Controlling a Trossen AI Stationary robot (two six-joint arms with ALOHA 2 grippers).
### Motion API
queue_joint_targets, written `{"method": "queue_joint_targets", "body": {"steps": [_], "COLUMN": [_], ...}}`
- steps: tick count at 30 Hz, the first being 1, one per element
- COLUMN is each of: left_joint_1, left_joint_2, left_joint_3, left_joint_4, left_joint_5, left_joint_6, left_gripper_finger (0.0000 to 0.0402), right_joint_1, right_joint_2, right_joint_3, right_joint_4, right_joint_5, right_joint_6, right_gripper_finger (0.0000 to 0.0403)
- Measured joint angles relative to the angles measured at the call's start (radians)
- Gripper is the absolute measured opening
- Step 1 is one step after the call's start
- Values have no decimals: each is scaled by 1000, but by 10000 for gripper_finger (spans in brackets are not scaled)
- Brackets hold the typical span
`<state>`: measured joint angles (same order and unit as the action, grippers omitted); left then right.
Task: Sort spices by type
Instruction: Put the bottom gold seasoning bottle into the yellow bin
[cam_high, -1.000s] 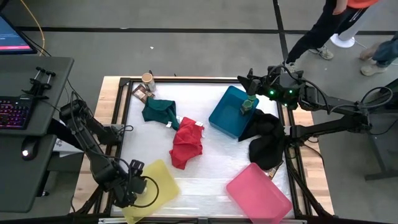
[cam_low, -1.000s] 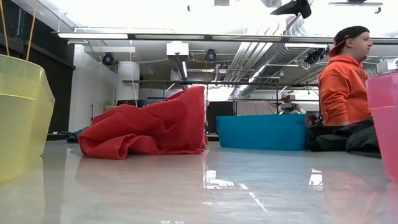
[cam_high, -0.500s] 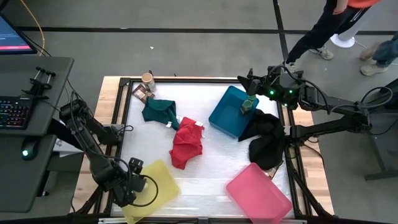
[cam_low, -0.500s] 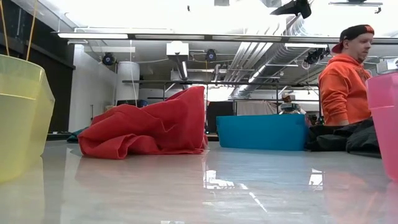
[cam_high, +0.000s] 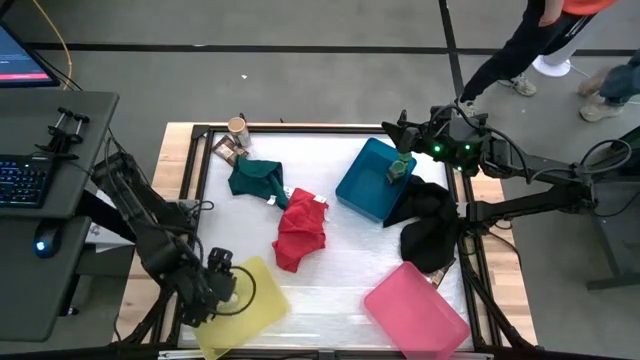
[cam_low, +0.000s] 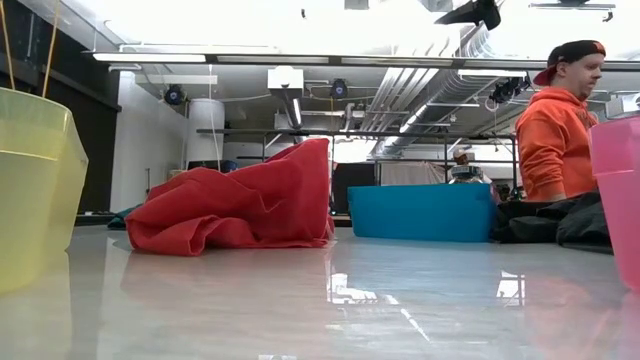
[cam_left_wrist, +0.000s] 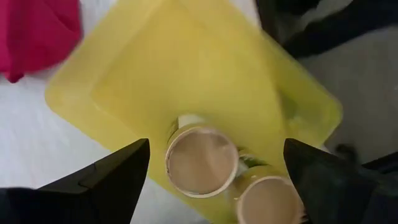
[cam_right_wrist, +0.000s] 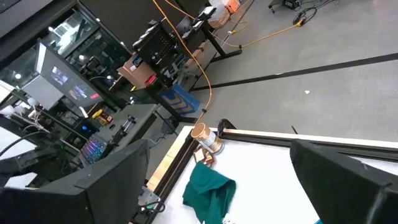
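Observation:
My left gripper hovers open over the yellow tray at the table's near left corner. In the left wrist view its fingers stand well apart on either side of a tan-lidded jar, without touching it. A second tan-lidded jar stands beside it in the tray. My right gripper is open above the far edge of the blue tray, where a green-lidded jar stands. Another tan-lidded jar and a brown packet sit at the far left corner.
A green cloth, a red cloth and a black cloth lie across the table's middle and right. A pink tray sits at the near right. A person in an orange top stands beyond the far right edge.
My left arm has swung a little toward the table's right, carrying its gripper farther in over the yellow tray. The right arm has kept still. The person behind the table has shifted slightly.

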<state>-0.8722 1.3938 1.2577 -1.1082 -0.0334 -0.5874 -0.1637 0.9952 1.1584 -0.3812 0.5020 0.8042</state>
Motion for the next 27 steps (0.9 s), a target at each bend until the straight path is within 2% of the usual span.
{"method": "queue_joint_targets", "body": {"steps": [7, 12, 16, 20, 22, 24, 27], "left_joint_1": [16, 16, 22, 56, 102, 144, 181], "left_joint_2": [-74, -79, -79, -66, -58, -56, -57], "left_joint_3": [22, 22, 22, 7, -7, -29, -66], "left_joint_4": [6, 7, 7, 6, 4, 7, 6], "left_joint_5": [-35, -72, -67, -212, -262, -262, -193], "left_joint_6": [-43, -196, -124, -178, -204, -251, -311], "left_gripper_finger": [355, 355, 355, 350, 329, 287, 178], "right_joint_1": [0, 0, 0, 0, 0, 0, 0], "right_joint_2": [0, 0, 0, 0, 0, 0, 0], "right_joint_3": [0, 0, 0, 0, 0, 0, 0], "right_joint_4": [-4, -17, -41, -49, -49, -49, -49], "right_joint_5": [0, -1, -1, -1, -1, 0, 0], "right_joint_6": [0, 3, 3, 3, 2, 2, 0], "right_gripper_finger": [383, 383, 383, 383, 383, 383, 383]}}
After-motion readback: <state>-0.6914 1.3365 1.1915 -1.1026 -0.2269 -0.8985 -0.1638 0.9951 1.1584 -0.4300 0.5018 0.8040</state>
